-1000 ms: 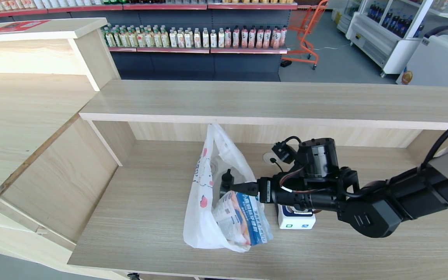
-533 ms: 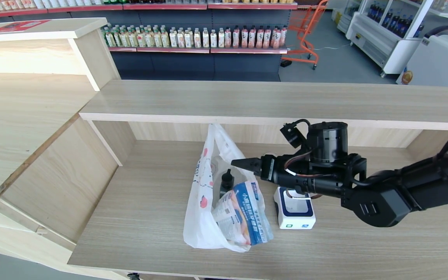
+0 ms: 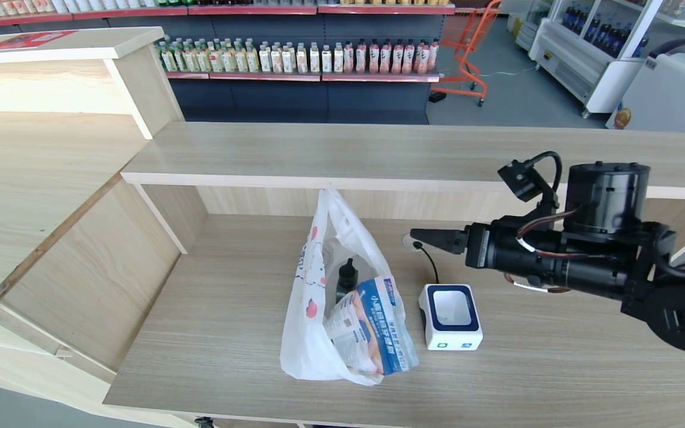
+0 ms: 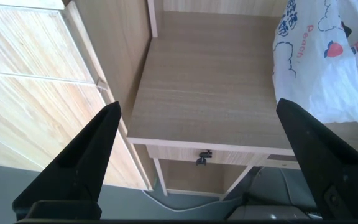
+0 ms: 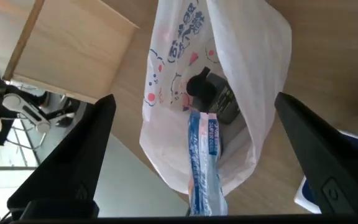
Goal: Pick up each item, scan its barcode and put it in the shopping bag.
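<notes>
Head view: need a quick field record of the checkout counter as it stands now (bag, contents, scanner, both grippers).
shopping bag: white plastic, on the counter, mouth open
in bag: dark bottle; blue-and-white packet leaning beside it
barcode scanner: on the counter just right of the bag, window facing up
right gripper: open, empty, in the air behind the scanner, pointing towards the bag
left gripper: open, empty, off the counter's near left corner
</notes>
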Available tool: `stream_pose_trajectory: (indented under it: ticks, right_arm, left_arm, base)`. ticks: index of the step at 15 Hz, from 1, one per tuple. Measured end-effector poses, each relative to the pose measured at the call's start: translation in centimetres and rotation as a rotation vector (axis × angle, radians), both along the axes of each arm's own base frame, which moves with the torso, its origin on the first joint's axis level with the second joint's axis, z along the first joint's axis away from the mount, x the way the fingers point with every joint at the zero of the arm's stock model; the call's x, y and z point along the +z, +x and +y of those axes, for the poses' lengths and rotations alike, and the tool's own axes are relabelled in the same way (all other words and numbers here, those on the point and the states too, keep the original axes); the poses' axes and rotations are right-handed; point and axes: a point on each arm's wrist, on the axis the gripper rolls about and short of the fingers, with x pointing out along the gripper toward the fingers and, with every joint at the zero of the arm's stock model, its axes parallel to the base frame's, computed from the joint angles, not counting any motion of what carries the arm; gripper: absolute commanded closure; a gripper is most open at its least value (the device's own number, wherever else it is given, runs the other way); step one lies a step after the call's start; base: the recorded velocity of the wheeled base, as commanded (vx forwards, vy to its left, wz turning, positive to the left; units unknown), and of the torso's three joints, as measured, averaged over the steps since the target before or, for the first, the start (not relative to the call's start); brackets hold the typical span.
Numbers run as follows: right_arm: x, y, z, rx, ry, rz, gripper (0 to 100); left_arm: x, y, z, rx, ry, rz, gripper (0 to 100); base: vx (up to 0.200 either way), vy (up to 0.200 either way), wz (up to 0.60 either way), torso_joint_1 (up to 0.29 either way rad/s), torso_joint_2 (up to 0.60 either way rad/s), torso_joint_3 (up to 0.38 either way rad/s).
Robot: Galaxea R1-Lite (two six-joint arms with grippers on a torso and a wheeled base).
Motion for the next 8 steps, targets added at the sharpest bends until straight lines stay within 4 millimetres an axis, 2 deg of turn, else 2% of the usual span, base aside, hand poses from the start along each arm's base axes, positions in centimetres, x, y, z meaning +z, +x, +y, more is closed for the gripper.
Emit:
stream_pose_trajectory:
  ticks: [2,4,6,8]
  right_arm:
    - [1.2,-2.8,-3.4,-0.093,-0.070,-0.067,0]
    - [1.3,-6.8,-7.2,-0.254,-0.145,-0.100,0]
    - [-0.5,-11.9,-10.1,-0.414,-0.207,-0.085,0]
    - [-2.8,-16.9,-11.6,-0.499,-0.249,-0.087,0]
  left_arm:
    - [0.0,0.0,0.0,0.000,0.000,0.000,0]
    - [0.0,0.0,0.0,0.000,0.000,0.000,0]
    - [0.0,0.0,0.0,0.000,0.000,0.000,0]
    - [0.0,0.0,0.0,0.000,0.000,0.000,0]
  base:
    - [0.000,0.000,0.00,0.000,0.00,0.000]
    - [0.000,0.000,0.00,0.000,0.00,0.000]
    - [0.000,0.000,0.00,0.000,0.00,0.000]
    - [0.000,0.000,0.00,0.000,0.00,0.000]
